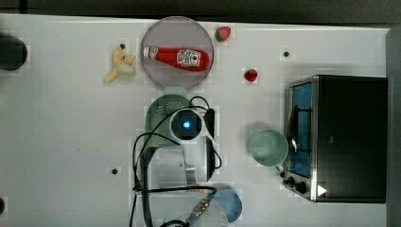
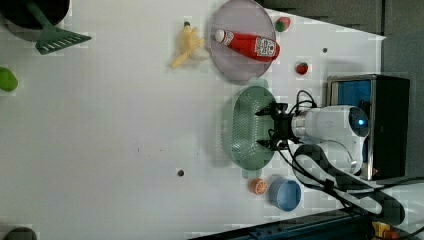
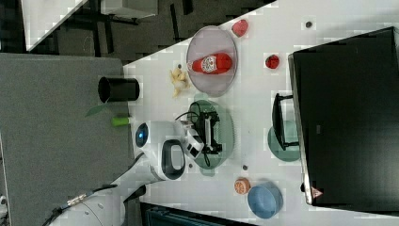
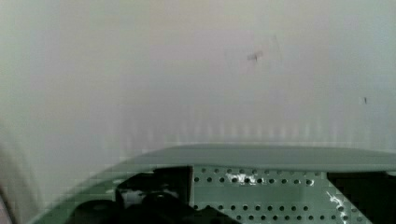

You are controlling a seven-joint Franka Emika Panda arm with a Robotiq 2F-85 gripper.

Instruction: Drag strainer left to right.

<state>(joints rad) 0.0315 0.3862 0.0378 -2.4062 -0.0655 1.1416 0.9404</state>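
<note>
Left view shows your hand [image 2: 266,129] spread open inside the strainer [image 2: 245,125], which sits just below the plate [image 2: 235,65], with bare counter [image 2: 125,125] on the left view's left.

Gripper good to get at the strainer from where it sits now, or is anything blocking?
Probably yes. The gripper is open and already over the strainer, fingers inside its bowl in the left view. Nothing lies between them; the plate and orange fruit stand apart, beyond its ends.
</note>
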